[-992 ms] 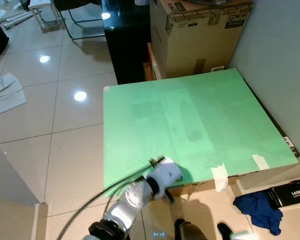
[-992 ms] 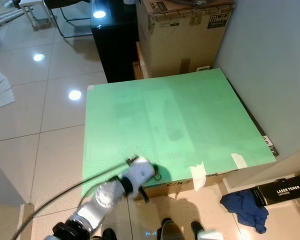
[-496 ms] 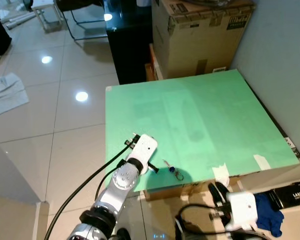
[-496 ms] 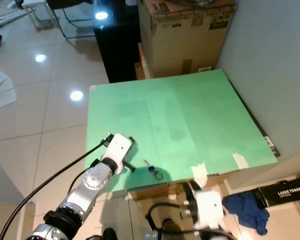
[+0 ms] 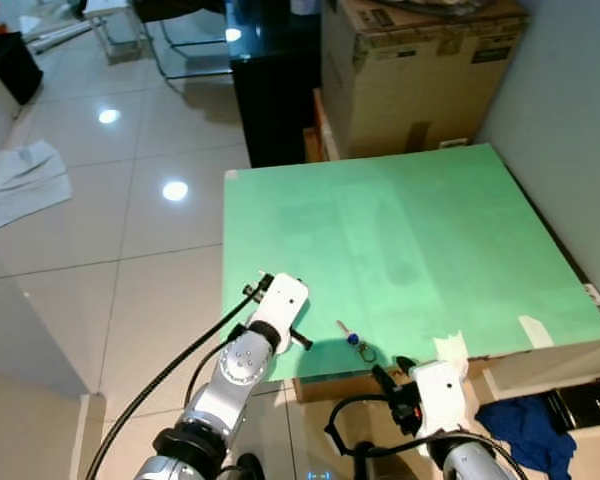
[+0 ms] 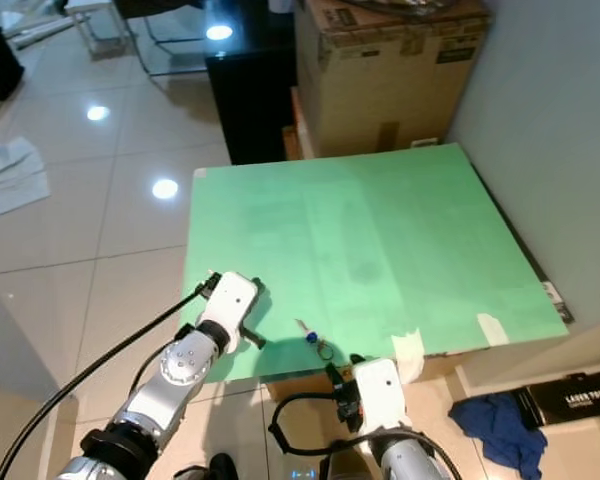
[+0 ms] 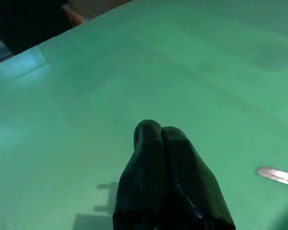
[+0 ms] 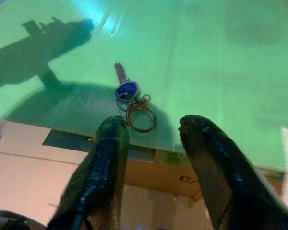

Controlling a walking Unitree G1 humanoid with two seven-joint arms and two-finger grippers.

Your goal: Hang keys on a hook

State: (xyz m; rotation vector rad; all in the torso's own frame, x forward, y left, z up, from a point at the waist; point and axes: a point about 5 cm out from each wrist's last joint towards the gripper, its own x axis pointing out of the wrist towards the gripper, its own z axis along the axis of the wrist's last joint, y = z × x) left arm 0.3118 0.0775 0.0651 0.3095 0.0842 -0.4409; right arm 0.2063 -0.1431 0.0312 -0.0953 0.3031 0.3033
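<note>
Green board: a flat green corrugated sheet (image 5: 400, 240) lies on cardboard and carries the key; its near edge faces me.
White cloth: a crumpled white cloth (image 5: 25, 180) lies on the glossy tiled floor (image 5: 100, 250), well to the left of the board.
Left gripper: my left gripper (image 7: 153, 132) hangs over the board's near left corner, its two black fingers (image 7: 175, 143) pressed together with nothing between them.
Black cabinet: a dark glossy cabinet (image 5: 270, 85) stands beyond the board's far left corner.
Key: a small silver key with a blue head on a round metal ring (image 5: 353, 340) lies flat on the board just inside the near edge, between my two grippers and touching neither.
Right gripper: my right gripper (image 8: 149, 127) sits at the near edge, fingers spread apart, empty, with the key ring just ahead of the gap between them.
Cardboard box: a big brown cardboard box (image 5: 420, 70) stands behind the board's far edge.
Tape: two white tape strips (image 5: 450, 347) sit at the near edge, toward the near right corner.
Blue cloth: a crumpled blue cloth (image 5: 525, 440) lies on the floor below the near right corner.
</note>
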